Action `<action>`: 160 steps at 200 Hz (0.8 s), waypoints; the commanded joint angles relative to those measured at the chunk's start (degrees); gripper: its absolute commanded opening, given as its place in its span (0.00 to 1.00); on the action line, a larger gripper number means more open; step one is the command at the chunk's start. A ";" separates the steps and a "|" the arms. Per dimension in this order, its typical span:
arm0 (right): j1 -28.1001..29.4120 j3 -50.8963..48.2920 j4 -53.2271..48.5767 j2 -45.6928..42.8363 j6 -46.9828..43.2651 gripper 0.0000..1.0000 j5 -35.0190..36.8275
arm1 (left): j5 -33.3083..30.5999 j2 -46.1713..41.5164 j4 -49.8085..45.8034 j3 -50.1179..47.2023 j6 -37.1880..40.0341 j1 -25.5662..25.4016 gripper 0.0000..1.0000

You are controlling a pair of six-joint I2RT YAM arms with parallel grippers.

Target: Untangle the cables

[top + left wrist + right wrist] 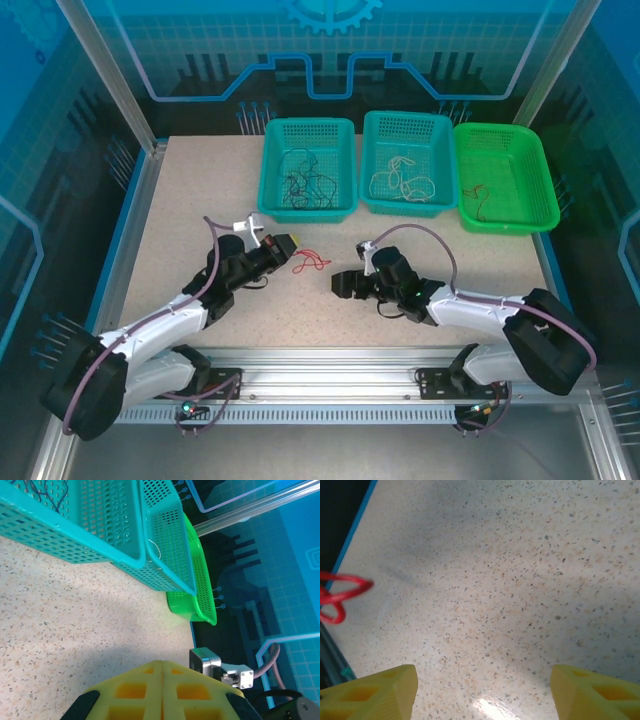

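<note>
A red cable [311,262] hangs from my left gripper above the speckled table between the two arms; in the right wrist view its loop [340,595] sits at the left edge. My left gripper [292,243] is shut, its yellow fingers pressed together [162,666] on the red cable's near end. My right gripper [342,285] stands open [482,692] over bare tabletop, just right of the red cable. Dark cables [305,188] lie in the left teal basket, whitish cables [405,180] in the middle one, and a red cable [480,195] in the green one.
Three baskets stand in a row at the back: teal [272,160], teal [368,165] and green [540,170]. The left wrist view looks at their walls [100,545] from the side. The right arm's wrist camera mount [220,667] is close to the left fingers.
</note>
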 commanded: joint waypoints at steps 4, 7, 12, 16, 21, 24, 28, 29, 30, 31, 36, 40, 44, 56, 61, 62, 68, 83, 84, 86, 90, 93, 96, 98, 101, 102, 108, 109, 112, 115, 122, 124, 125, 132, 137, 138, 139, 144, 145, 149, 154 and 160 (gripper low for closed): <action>2.63 -1.33 11.60 -0.81 11.47 0.77 -0.27 | -0.98 0.51 3.77 2.05 -1.80 0.32 0.00; 3.04 -1.43 12.44 -0.70 12.38 0.78 -0.16 | -1.09 0.46 3.67 2.05 -1.84 0.32 0.00; 3.68 -1.60 14.27 -0.20 13.75 0.79 0.17 | -1.32 0.43 3.66 2.13 -1.91 0.32 0.00; 4.27 -1.77 15.84 0.09 14.67 0.80 0.19 | -1.52 0.34 3.61 2.27 -1.94 0.30 0.00; 4.84 -1.75 17.63 0.55 15.73 0.81 0.23 | -1.76 0.34 3.51 2.38 -1.95 0.30 0.00; 5.21 -1.70 18.58 0.73 16.27 0.81 0.30 | -1.91 0.25 3.38 2.47 -1.90 0.30 0.00; 5.57 -1.63 19.89 1.07 16.73 0.81 0.40 | -2.14 0.25 3.17 2.64 -1.88 0.30 0.00; 5.72 -1.58 20.12 1.16 16.89 0.81 0.40 | -2.16 0.25 3.14 2.65 -1.89 0.30 0.00; 5.84 -1.56 20.32 1.25 17.06 0.81 0.45 | -2.26 0.25 3.13 2.66 -1.89 0.30 0.00; 5.94 -1.55 20.69 1.29 17.18 0.82 0.47 | -2.30 0.25 3.08 2.66 -1.90 0.30 0.00; 6.46 -1.42 22.06 1.69 17.82 0.82 0.68 | -2.51 0.24 2.89 2.84 -1.79 0.30 0.00; 6.78 -1.43 23.23 2.01 18.31 0.84 0.90 | -2.75 0.24 2.82 2.97 -1.68 0.31 0.00; 7.08 -1.37 24.43 2.29 18.83 0.84 1.22 | -2.86 0.21 2.89 3.02 -1.77 0.30 0.00; 7.88 -0.72 27.15 3.11 19.72 0.87 2.11 | -3.14 0.33 3.03 3.19 -1.86 0.31 0.00; 8.08 -0.14 27.60 3.46 19.78 0.87 2.24 | -3.22 0.39 3.11 3.28 -1.87 0.31 0.00; 8.12 0.04 27.66 3.59 19.78 0.87 2.34 | -3.23 0.41 3.11 3.28 -1.84 0.35 0.00; 8.44 0.87 27.89 4.06 19.62 0.88 3.07 | -3.39 0.51 3.16 3.30 -1.90 0.31 0.00; 8.85 3.00 29.95 6.13 19.04 0.87 4.40 | -3.58 0.63 3.93 3.13 -2.42 0.31 0.00; 8.89 3.11 30.20 6.28 19.01 0.87 4.42 | -3.58 0.62 4.00 3.12 -2.46 0.31 0.00; 8.91 3.40 30.66 6.66 18.99 0.87 4.49 | -3.58 0.65 4.15 3.11 -2.54 0.30 0.00; 8.97 3.89 31.62 7.40 18.90 0.86 4.66 | -3.67 0.63 4.36 3.08 -2.73 0.32 0.00; 9.02 4.41 32.32 8.12 18.89 0.85 4.80 | -3.67 0.67 4.46 3.03 -2.81 0.31 0.00; 9.03 4.81 32.93 8.85 18.96 0.84 5.06 | -3.71 0.63 4.59 3.09 -2.90 0.30 0.00; 9.03 5.15 33.21 9.32 19.06 0.83 5.20 | -3.75 0.65 4.60 3.08 -2.96 0.30 0.00; 9.07 5.62 33.62 9.93 19.20 0.82 5.36 | -3.74 0.66 4.68 3.11 -3.02 0.31 0.00; 9.05 5.78 33.75 10.25 19.31 0.81 5.39 | -3.79 0.68 4.78 3.11 -3.03 0.31 0.00; 9.09 6.72 34.95 11.67 19.71 0.78 5.78 | -3.77 0.69 4.94 3.13 -3.21 0.30 0.00; 9.10 6.85 35.08 11.86 19.74 0.78 5.91 | -3.72 0.64 4.95 3.16 -3.21 0.30 0.00; 9.12 7.18 35.58 12.62 19.93 0.76 6.16 | -3.78 0.57 5.05 3.19 -3.26 0.31 0.00; 9.11 7.66 36.01 13.35 20.10 0.74 6.46 | -3.76 0.54 5.07 3.26 -3.34 0.32 0.00; 9.13 8.45 36.70 15.03 20.62 0.69 7.30 | -3.75 0.52 4.97 3.36 -3.33 0.33 0.00; 9.16 8.67 36.98 15.48 20.75 0.67 7.45 | -3.80 0.45 4.98 3.41 -3.38 0.31 0.00; 9.18 8.75 37.01 15.70 20.79 0.67 7.58 | -3.78 0.44 4.97 3.44 -3.34 0.31 0.00; 9.13 9.46 38.10 17.39 21.16 0.61 7.98 | -3.86 0.31 4.80 3.54 -3.32 0.35 0.00; 9.12 9.82 39.10 18.54 21.26 0.57 8.05 | -3.97 0.25 4.74 3.62 -3.39 0.33 0.00; 9.12 9.90 39.26 18.81 21.26 0.56 8.05 | -4.00 0.25 4.76 3.63 -3.35 0.31 0.00; 9.12 9.98 39.47 18.99 21.27 0.55 8.10 | -4.01 0.21 4.68 3.63 -3.41 0.35 0.00; 9.12 10.27 40.14 19.95 21.47 0.51 8.13 | -4.10 0.06 4.61 3.75 -3.36 0.30 0.00; 9.12 10.39 40.22 20.09 21.54 0.50 8.18 | -4.10 0.07 4.61 3.74 -3.33 0.30 0.00; 9.12 10.46 40.37 20.65 21.89 0.46 8.19 | -4.23 -0.07 4.50 3.77 -3.39 0.37 0.00; 9.12 10.59 40.47 21.26 22.41 0.41 8.39 | -4.43 -0.33 4.32 3.72 -3.45 0.36 0.00; 9.10 10.46 40.43 21.68 22.74 0.35 8.68 | -4.86 -0.68 4.09 3.64 -3.47 0.39 0.00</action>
